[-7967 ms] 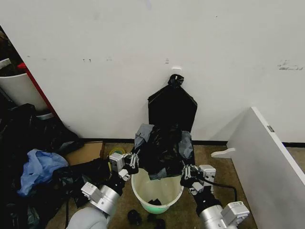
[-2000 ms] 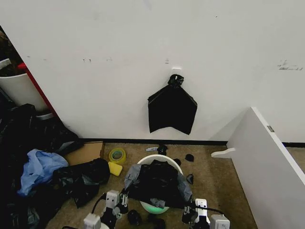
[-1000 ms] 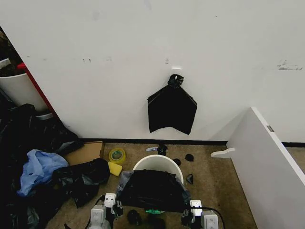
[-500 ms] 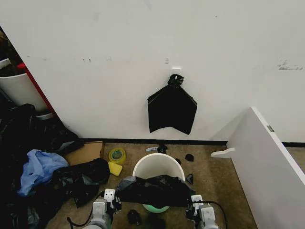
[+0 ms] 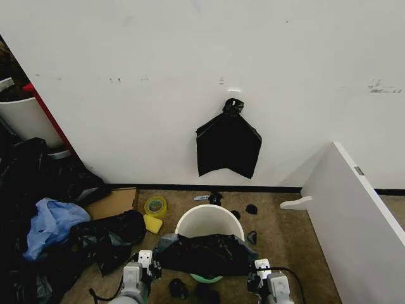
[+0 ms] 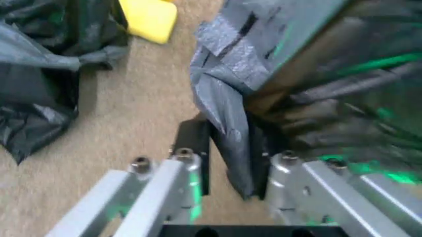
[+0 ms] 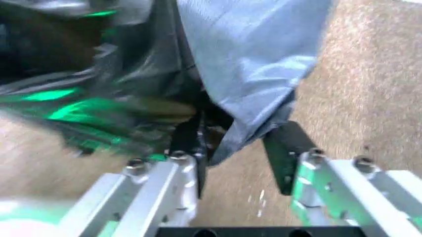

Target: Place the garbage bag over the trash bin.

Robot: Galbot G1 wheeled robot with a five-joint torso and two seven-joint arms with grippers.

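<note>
With the garbage bag (image 5: 204,254) stretched across only the near side of the trash bin (image 5: 209,223), the left end effector (image 6: 228,170) and right end effector (image 7: 240,148), each partly open around a corner fold, could let it slip.

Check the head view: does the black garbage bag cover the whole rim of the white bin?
No. The garbage bag drapes only the near side of the trash bin; the far rim stays bare white.
</note>
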